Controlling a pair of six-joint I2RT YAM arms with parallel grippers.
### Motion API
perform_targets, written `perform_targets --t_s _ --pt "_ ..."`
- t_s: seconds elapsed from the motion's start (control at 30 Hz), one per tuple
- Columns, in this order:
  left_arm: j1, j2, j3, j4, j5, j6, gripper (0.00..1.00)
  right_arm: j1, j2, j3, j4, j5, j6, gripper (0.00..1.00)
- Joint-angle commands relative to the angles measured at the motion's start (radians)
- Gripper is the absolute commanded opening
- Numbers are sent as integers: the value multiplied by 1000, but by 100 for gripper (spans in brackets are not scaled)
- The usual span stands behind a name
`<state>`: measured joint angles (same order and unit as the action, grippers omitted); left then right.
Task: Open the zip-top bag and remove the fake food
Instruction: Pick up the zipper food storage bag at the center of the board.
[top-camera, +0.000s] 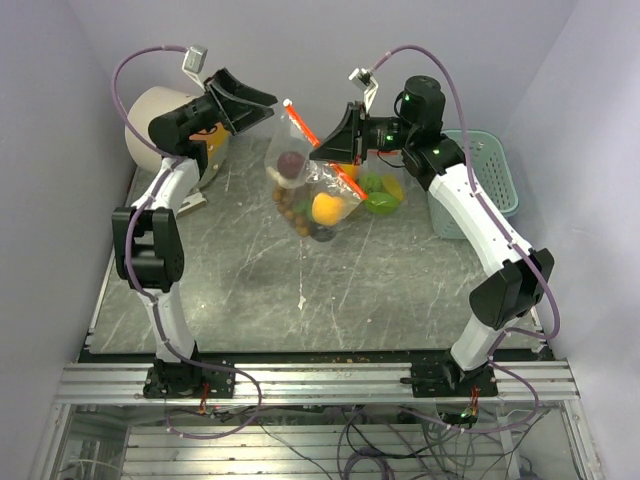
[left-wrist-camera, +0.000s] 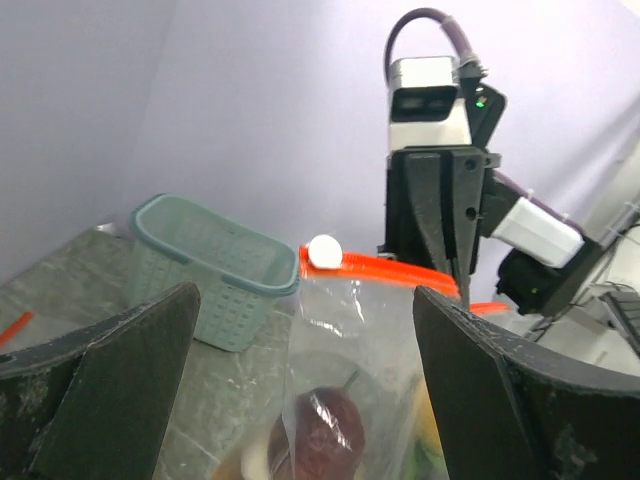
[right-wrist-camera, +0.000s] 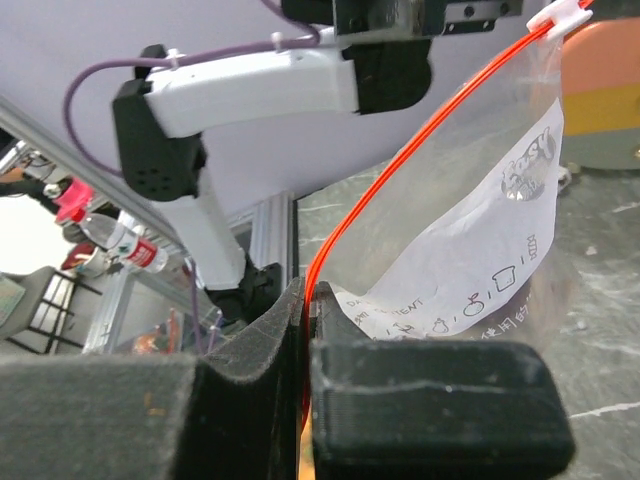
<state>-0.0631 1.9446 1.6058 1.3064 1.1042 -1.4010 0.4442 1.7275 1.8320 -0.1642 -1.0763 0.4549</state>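
Note:
The clear zip-top bag (top-camera: 305, 175) is held up over the table's back middle, its red-orange zip strip (top-camera: 310, 133) slanting with a white slider (left-wrist-camera: 323, 251) at the far end. My right gripper (top-camera: 332, 145) is shut on the strip (right-wrist-camera: 400, 160), jaws pinched together (right-wrist-camera: 308, 310). My left gripper (top-camera: 262, 108) is open and empty, its jaws just short of the bag's slider end (left-wrist-camera: 305, 330) without touching. The fake food sits in the bag: a dark red fruit (left-wrist-camera: 325, 430), an orange ball (top-camera: 327, 208), brown lumps (top-camera: 290, 212). Green and yellow pieces (top-camera: 380, 197) lie by the strip's lower end; I cannot tell if they are inside.
A pale teal perforated basket (top-camera: 485, 180) stands at the back right, also in the left wrist view (left-wrist-camera: 215, 270). A round cream and orange object (top-camera: 160, 125) stands at the back left behind the left arm. Lilac walls close in the back and sides.

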Motion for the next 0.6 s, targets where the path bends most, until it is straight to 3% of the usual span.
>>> perform_targets --t_s 0.0,0.3,0.4,0.57 --pt "-17 57 125 418 90 -321 99 -5 -38 -18 106 -93 88 0" --pt "-122 -8 33 422 144 -280 99 -5 -57 -97 375 -148 286 0" --pt "-144 -16 10 421 133 -273 85 -5 -55 -95 370 -158 282 0" --pt "-149 -24 6 420 126 -280 45 -5 -57 -107 362 -164 272 0"
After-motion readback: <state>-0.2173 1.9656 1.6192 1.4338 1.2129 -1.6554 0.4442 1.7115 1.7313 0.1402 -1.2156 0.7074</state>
